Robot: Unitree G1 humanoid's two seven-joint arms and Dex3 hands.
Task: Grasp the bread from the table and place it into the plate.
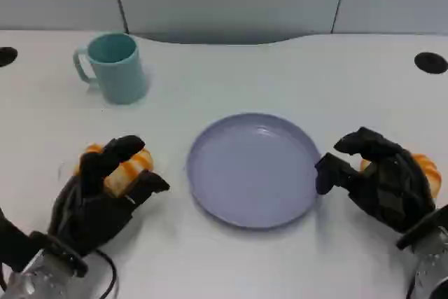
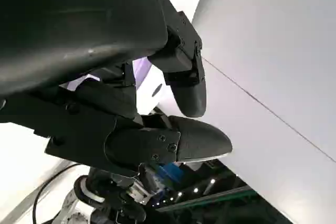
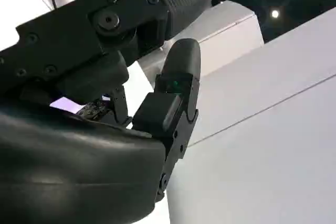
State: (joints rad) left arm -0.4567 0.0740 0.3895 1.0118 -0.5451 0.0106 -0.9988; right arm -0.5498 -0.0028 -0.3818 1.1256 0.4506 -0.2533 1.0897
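Down by me, my left robot hand (image 1: 98,197) hovers empty near one bread (image 1: 124,170) left of the plate (image 1: 253,170), while my right robot hand (image 1: 381,180) curls over another bread (image 1: 428,171) right of it.

Orange-striped bread (image 1: 129,170), lavender plate (image 1: 253,170), teal mug (image 1: 112,66).

Bright, even overhead light, soft shadows; wrist views dark, slightly blurred.
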